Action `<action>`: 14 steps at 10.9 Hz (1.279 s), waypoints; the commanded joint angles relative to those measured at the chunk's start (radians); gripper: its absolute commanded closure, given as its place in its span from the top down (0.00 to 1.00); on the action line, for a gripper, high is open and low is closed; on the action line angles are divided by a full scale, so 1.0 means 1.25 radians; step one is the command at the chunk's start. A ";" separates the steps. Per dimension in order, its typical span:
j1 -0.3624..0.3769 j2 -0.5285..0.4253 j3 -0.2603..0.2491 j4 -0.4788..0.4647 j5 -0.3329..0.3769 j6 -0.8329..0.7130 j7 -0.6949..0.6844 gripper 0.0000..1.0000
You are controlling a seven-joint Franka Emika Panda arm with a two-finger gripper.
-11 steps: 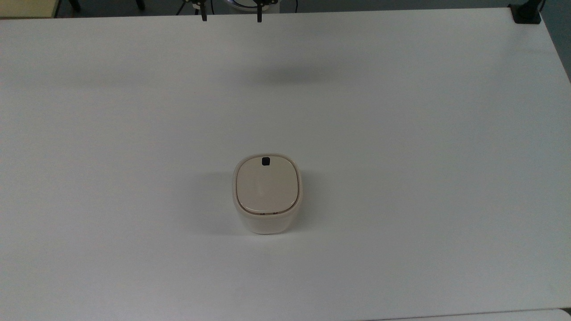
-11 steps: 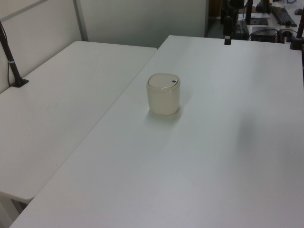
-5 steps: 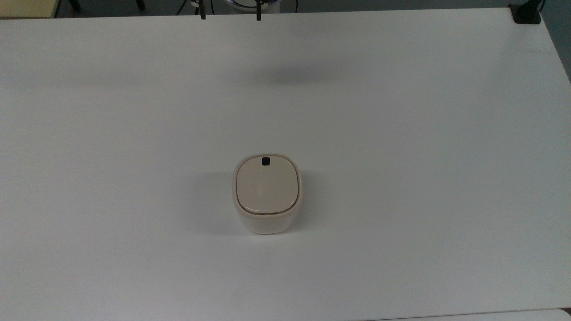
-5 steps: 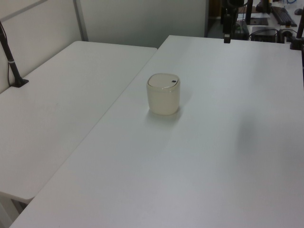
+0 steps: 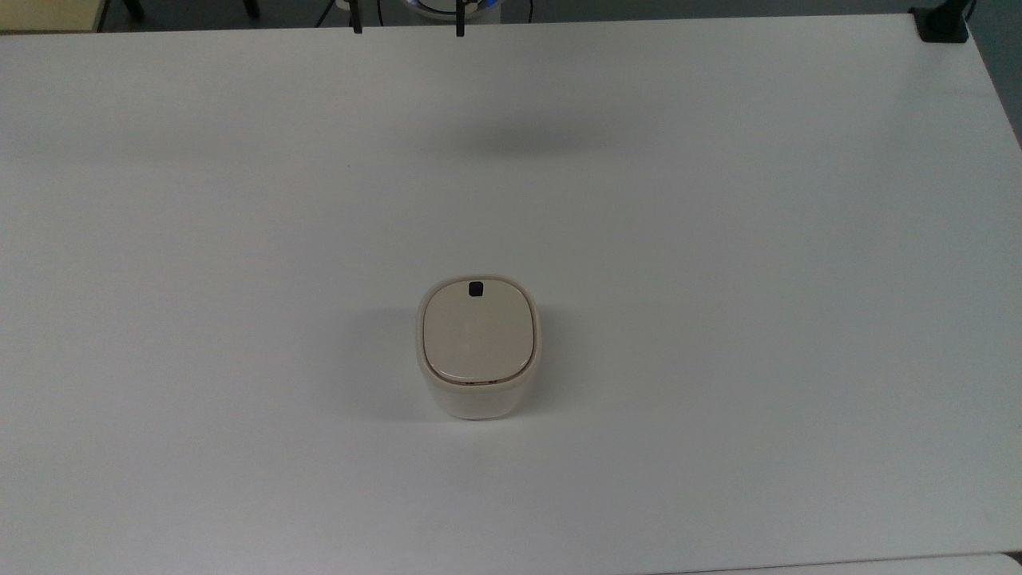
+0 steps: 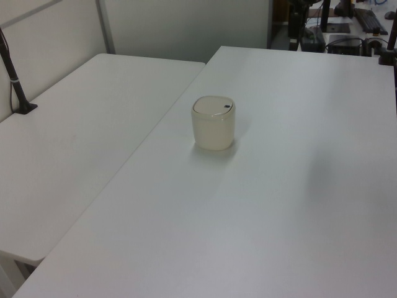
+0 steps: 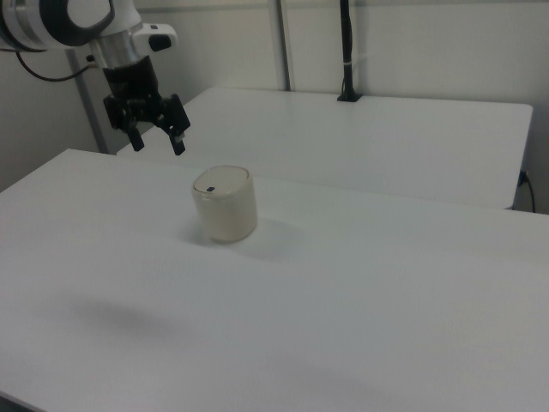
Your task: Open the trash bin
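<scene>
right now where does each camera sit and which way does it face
Top view: high above, looking down on the trash bin and table; the gripper fingertips peek in at the far edge.
Left view: raised beside the table, looking across at the bin, its black button toward the left view's right.
Right view: opposite side, lower, showing the arm and open gripper hanging above the table.
All three share the closed bin.

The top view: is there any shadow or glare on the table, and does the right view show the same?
In the top view, a soft dark shadow patch lies on the white table well above the trash bin, which has a faint shadow on the top view's left. In the right view, a blurry shadow patch lies near the bottom left, and the open claw hangs above the table.
</scene>
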 commanded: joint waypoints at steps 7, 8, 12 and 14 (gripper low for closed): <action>0.027 0.153 -0.003 0.111 -0.063 0.275 0.306 0.40; 0.034 0.163 -0.003 0.111 -0.083 0.285 0.378 0.27; 0.091 0.234 -0.011 0.111 -0.127 0.355 0.668 0.00; 0.093 0.255 -0.012 0.108 -0.145 0.399 0.763 0.00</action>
